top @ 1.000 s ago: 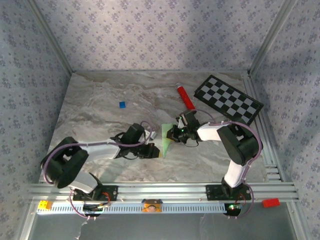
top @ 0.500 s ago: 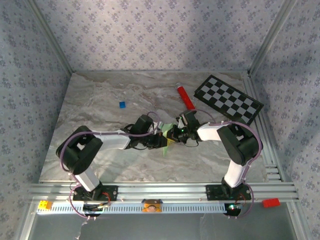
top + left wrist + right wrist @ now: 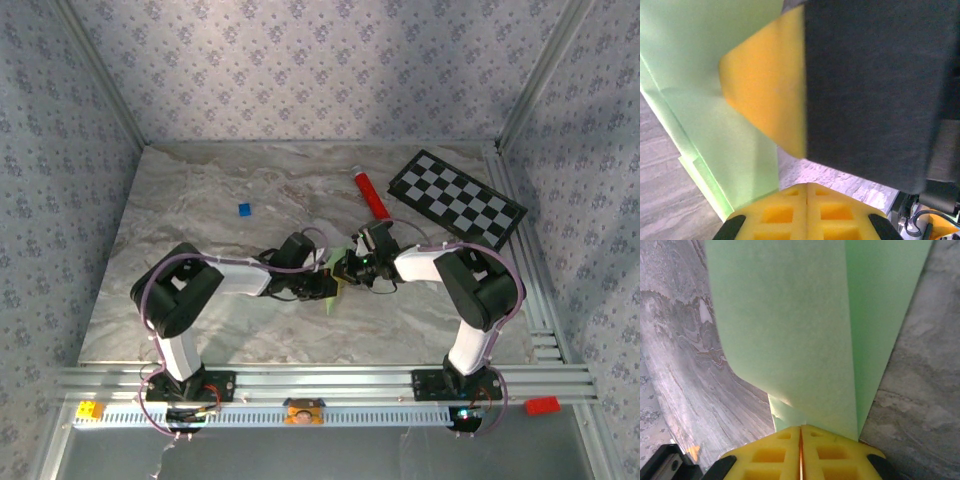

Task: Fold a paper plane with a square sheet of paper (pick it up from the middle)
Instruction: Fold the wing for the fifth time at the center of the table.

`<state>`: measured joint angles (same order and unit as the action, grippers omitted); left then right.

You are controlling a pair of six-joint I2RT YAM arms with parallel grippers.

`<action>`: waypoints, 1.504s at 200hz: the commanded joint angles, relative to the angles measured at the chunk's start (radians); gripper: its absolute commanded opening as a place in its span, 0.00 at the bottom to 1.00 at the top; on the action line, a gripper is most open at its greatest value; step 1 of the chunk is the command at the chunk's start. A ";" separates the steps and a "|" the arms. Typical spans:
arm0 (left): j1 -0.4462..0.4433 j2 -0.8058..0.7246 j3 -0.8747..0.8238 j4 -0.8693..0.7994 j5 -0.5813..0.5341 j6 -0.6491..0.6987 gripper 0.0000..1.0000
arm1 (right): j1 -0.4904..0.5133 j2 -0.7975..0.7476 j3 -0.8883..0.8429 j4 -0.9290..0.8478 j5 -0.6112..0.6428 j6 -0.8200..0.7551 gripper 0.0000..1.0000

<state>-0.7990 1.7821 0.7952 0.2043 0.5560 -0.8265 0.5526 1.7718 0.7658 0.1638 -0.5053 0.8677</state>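
Folding looks half done: square sheet of paper [image 3: 790,330] creased, already dart-shaped, pinched by right hand [image 3: 800,440], left hand [image 3: 806,200] pressed together.

Far end of paper [image 3: 790,330] cropped

Left claw [image 3: 325,284] tight against right claw [image 3: 344,270]

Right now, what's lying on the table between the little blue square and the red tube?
Nothing. In the top external view, the stretch from the blue square to the red tube is bare marbled tabletop.
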 commanded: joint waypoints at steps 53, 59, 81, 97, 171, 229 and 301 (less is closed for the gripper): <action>-0.041 -0.006 -0.054 -0.048 -0.013 0.030 0.00 | 0.006 0.070 -0.024 -0.093 0.114 0.000 0.10; -0.045 -0.009 -0.060 -0.054 -0.018 0.032 0.00 | 0.006 0.070 -0.023 -0.092 0.115 0.001 0.10; -0.055 -0.018 -0.078 -0.068 -0.019 0.035 0.00 | 0.005 0.073 -0.023 -0.093 0.116 0.001 0.10; -0.062 -0.034 -0.091 -0.076 -0.026 0.034 0.00 | 0.005 0.076 -0.022 -0.093 0.116 0.001 0.10; -0.084 -0.101 -0.170 -0.117 -0.034 0.033 0.00 | 0.005 0.074 -0.020 -0.098 0.117 0.001 0.10; -0.099 -0.183 -0.224 -0.144 -0.057 0.044 0.00 | 0.007 0.076 -0.018 -0.099 0.118 0.003 0.10; -0.033 -0.323 -0.161 -0.092 -0.089 0.025 0.00 | 0.015 0.063 -0.020 -0.076 0.114 0.038 0.10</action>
<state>-0.8738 1.4624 0.5835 0.0925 0.4625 -0.8017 0.5552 1.7748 0.7696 0.1646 -0.5011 0.8841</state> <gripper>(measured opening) 0.044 0.105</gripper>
